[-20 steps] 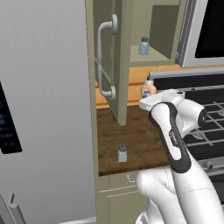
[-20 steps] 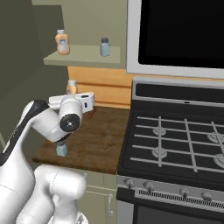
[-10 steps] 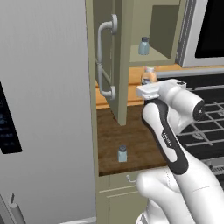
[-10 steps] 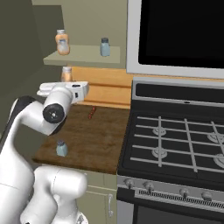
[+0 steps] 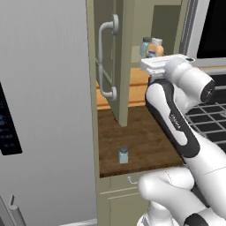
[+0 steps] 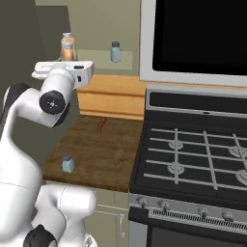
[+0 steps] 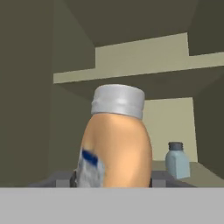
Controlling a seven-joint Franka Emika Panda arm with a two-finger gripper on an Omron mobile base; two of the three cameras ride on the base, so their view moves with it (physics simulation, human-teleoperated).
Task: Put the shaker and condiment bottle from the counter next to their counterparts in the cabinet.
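Condiment bottle [image 5: 155,46], small, orange-tan with a pale label band and a white cap, sits in the upper middle of the left base view, just above the white two-finger gripper [image 5: 154,62], at the shelf of the tall beige-olive cabinet [image 5: 122,66] with its door swung out and its curved silver bar handle toward the camera. A bluish glass shaker on the shelf [image 5: 145,45] peeks out just left of it. Lower centre, the small squarish clear bluish glass shaker with a grey cap [image 5: 123,155] stands upright on the dark brown wood-grain counter [image 5: 145,141].

From the right base view, the bottle shows upper left, directly above the gripper body; the shelf shaker stands apart to its right. The counter shaker stands at lower left.

From the hand view, the bottle fills the centre, upright, its rounded body low between the jaws, which stand narrow on it as if gripping. The shelf shaker is at right, behind.

I judge the bottle light, smooth and rather slippery, rigid plastic; its wide belly is the safest hold. The glass shaker looks heavier and breakable, best taken across its flat sides below the cap.
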